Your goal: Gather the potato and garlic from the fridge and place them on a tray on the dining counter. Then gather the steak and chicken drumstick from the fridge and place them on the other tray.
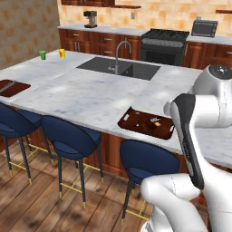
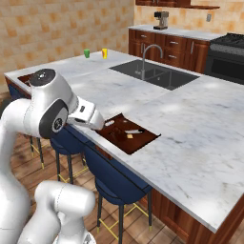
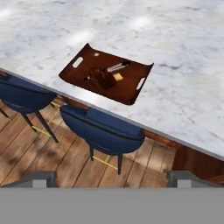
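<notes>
The dining counter (image 1: pixel 86 93) (image 2: pixel 200 119) (image 3: pixel 183 39) has a brown tray (image 1: pixel 124 121) (image 2: pixel 119 139) (image 3: pixel 127 89) at its near edge. On that tray lie a dark brown lump (image 3: pixel 101 78), a pale stick-like piece (image 3: pixel 116 67) and a small yellowish bit (image 3: pixel 117 77); they are too small to tell which foods they are. A second brown tray (image 1: pixel 18 88) (image 2: pixel 25 77) sits at the counter's far left end. My gripper (image 3: pixel 111 179) is open and empty, hovering above the stools just short of the near tray. The fridge is out of view.
Blue stools (image 1: pixel 70 138) (image 3: pixel 103 129) line the counter's near side over a wood floor. A dark sink (image 1: pixel 118 69) with a faucet (image 2: pixel 145 59) lies mid-counter. A green cup (image 1: pixel 42 55) and a yellow cup (image 1: pixel 62 53) stand at the far left. A stove (image 1: pixel 163 45) is against the back wall.
</notes>
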